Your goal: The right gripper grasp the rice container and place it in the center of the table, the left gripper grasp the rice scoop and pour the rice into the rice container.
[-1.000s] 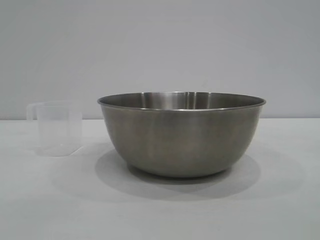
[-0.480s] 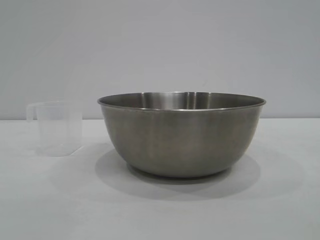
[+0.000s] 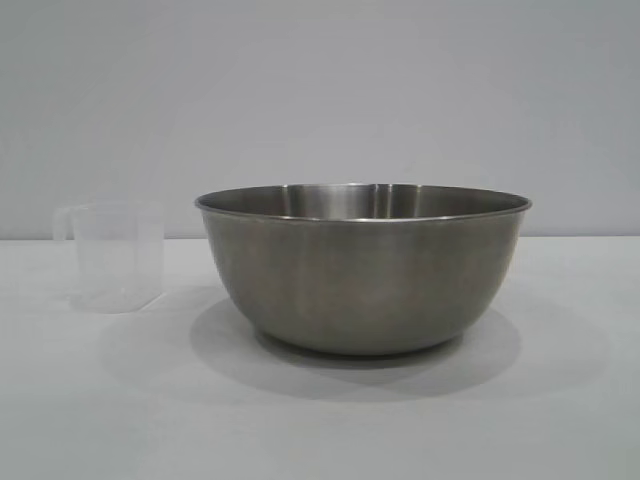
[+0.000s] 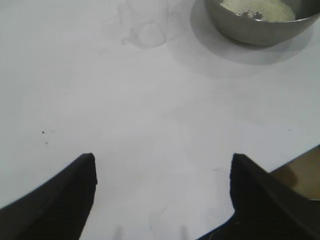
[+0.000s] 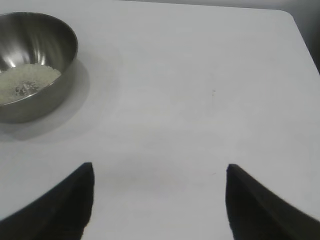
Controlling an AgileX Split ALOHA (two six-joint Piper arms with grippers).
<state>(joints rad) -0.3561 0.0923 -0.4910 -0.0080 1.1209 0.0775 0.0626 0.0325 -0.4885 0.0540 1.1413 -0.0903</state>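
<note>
The rice container (image 3: pixel 365 270), a large steel bowl, stands on the white table in the middle of the exterior view. It holds a pale mass of rice (image 4: pixel 260 7), also seen in the right wrist view (image 5: pixel 25 80). The rice scoop (image 3: pixel 112 255), a small clear cup with its handle to the left, stands upright left of the bowl and looks empty; it shows faintly in the left wrist view (image 4: pixel 145 27). My left gripper (image 4: pixel 162 167) is open and empty, well back from both. My right gripper (image 5: pixel 159 175) is open and empty over bare table, away from the bowl (image 5: pixel 35 65).
The white table (image 3: pixel 320 420) runs to a grey wall behind. A table edge shows near the left gripper (image 4: pixel 295 160), and a rounded corner shows far off in the right wrist view (image 5: pixel 292 20).
</note>
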